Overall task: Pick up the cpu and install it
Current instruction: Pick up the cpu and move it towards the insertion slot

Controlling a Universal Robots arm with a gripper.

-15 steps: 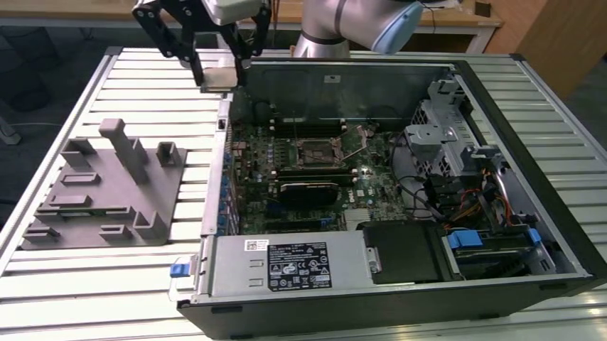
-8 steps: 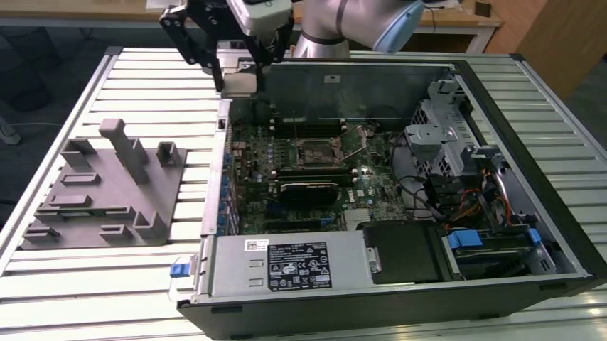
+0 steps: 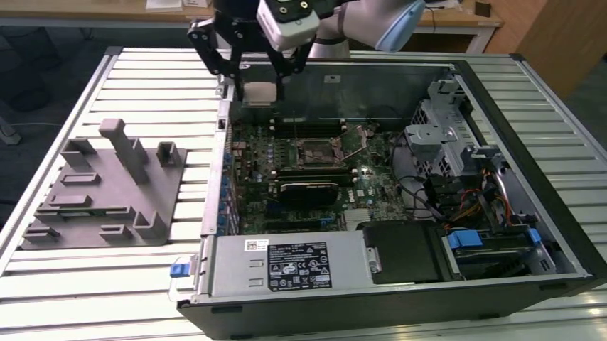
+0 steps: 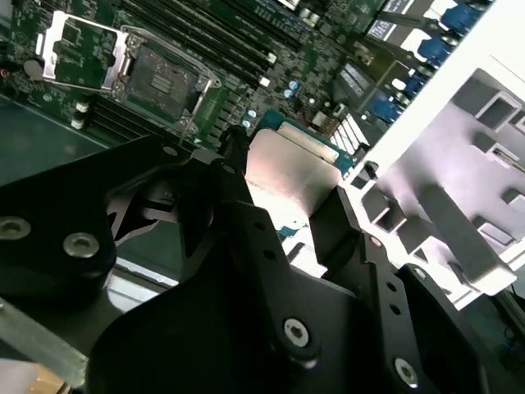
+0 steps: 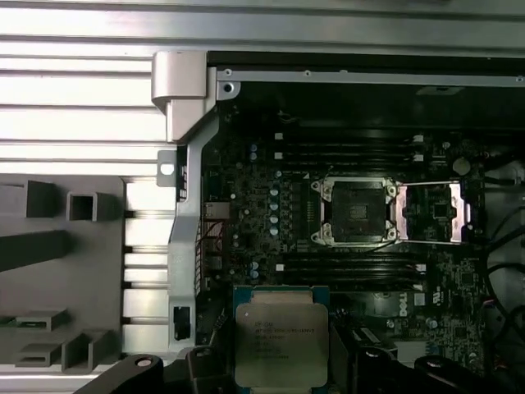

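The arm [image 3: 379, 25] is pale silver-grey and rounded, with a white camera box [image 3: 287, 20]; the matt black gripper [image 3: 258, 89] has linked fingers [image 4: 254, 238] with silvery screws [image 4: 295, 331].

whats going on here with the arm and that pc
The gripper has its fingers closed on the cpu, holding it in the air above the open computer case. The socket on the motherboard stands open and empty, so the cpu is not yet installed.

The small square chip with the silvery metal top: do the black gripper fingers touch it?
Touching. In the second wrist view the fingers of the black gripper clamp two opposite edges of the silvery square cpu, with no gap.
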